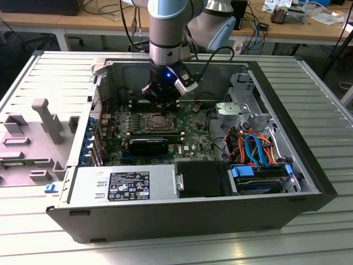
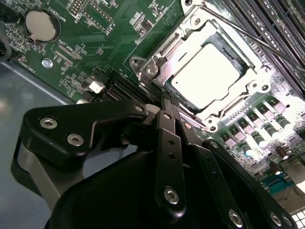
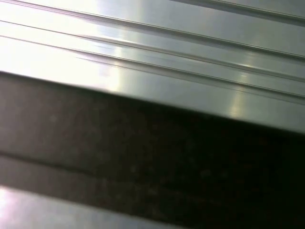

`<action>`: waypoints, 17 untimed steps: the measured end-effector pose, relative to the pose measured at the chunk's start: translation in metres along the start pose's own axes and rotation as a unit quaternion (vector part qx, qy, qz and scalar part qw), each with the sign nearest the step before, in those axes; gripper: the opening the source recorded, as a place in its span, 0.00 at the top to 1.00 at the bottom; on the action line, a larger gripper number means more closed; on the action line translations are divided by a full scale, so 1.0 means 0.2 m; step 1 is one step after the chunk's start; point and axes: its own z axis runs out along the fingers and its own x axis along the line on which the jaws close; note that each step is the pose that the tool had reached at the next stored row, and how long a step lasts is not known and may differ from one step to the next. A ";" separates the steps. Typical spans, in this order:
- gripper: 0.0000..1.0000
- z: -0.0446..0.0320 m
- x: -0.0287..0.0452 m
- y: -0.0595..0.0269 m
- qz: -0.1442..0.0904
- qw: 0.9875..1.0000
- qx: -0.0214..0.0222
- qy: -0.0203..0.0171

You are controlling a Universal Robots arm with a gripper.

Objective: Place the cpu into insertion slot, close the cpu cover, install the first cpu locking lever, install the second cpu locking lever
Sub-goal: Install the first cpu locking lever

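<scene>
Nearest to you in the exterior view, at 6 o'clock, is the dark front wall of the open computer case (image 1: 182, 218), which lies on the ribbed metal table (image 1: 309, 83). Just behind this wall you see the grey power supply (image 1: 124, 185), and at 4 o'clock a drive with blue clips (image 1: 259, 179).

A little farther in lies the green circuit board (image 1: 193, 138), with a long black card (image 1: 149, 146) on it. Just beyond the card, near the centre, is the insertion slot (image 1: 157, 122).

In the second wrist view the cpu (image 2: 207, 71) sits inside the slot and shines bright. The cpu cover (image 2: 178, 45) lies flat around it. A thin locking lever (image 2: 257, 40) stands raised, slanting away from the slot; it is not hooked.

The gripper (image 2: 167, 100) stands at the edge of the slot with its fingers pressed together. Whether they pinch something, you cannot tell. In the exterior view the gripper (image 1: 160, 102) hangs just above the slot, toward 12 o'clock.

Far at 9 o'clock a grey fixture (image 1: 44, 118) stands outside the case.
</scene>
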 end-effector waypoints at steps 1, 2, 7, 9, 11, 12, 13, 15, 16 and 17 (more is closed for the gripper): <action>0.89 0.000 -0.004 -0.001 0.000 1.000 0.000 0.000; 0.89 0.000 -0.005 -0.001 0.000 1.000 0.000 0.000; 0.89 0.000 -0.004 -0.005 0.000 1.000 0.000 0.000; 0.89 0.000 -0.003 -0.010 0.000 1.000 0.000 0.000; 0.89 0.000 -0.002 -0.016 0.000 1.000 0.000 0.000; 0.89 0.000 -0.001 -0.020 0.000 1.000 0.000 0.000; 0.89 0.000 -0.001 -0.024 0.000 1.000 0.000 0.000; 0.89 0.000 0.000 -0.029 0.000 1.000 0.000 0.000; 0.89 0.000 -0.001 -0.031 0.000 1.000 0.000 0.000; 0.89 0.000 -0.001 -0.032 0.000 1.000 0.000 0.000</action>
